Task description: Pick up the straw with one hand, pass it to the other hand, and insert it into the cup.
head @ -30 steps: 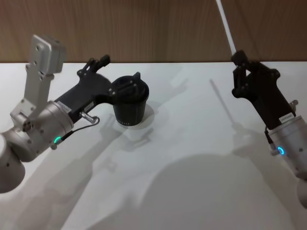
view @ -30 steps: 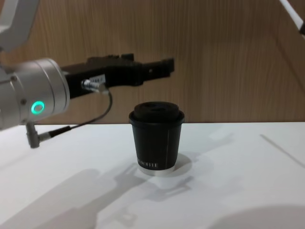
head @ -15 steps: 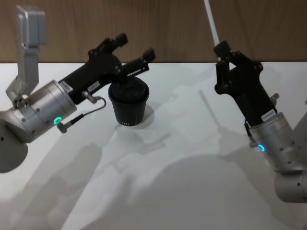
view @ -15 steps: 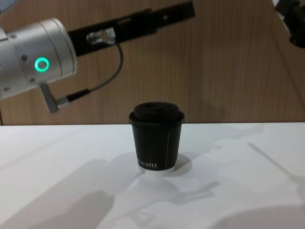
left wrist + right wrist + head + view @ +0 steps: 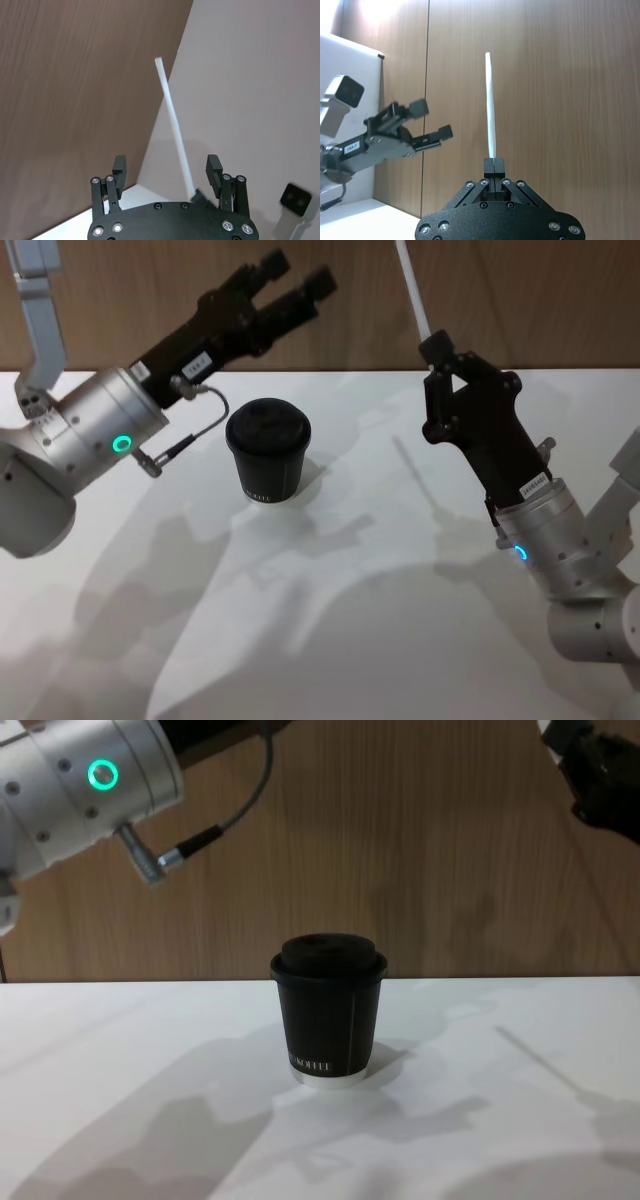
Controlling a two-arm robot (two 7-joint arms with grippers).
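The black lidded cup (image 5: 267, 452) (image 5: 328, 1012) stands upright on the white table (image 5: 330, 630), left of centre. My right gripper (image 5: 437, 343) (image 5: 492, 164) hovers to the cup's right, shut on the lower end of the white straw (image 5: 411, 285) (image 5: 490, 105), which points up and slightly left. My left gripper (image 5: 298, 270) (image 5: 167, 167) is raised above and behind the cup, open and empty, aimed toward the straw (image 5: 173, 120). In the left wrist view the straw appears between the spread fingers but farther off. The right wrist view shows the left gripper (image 5: 429, 120) apart from the straw.
A wood-panelled wall (image 5: 520, 300) runs along the table's far edge. The left arm's silver wrist with its green ring (image 5: 100, 775) and grey cable (image 5: 190, 435) hangs over the table's left side. The right arm's elbow (image 5: 590, 580) occupies the right side.
The left gripper has lifted from beside the cup to well above it, swinging toward the straw. The right gripper has carried the straw leftward, closer to the cup.
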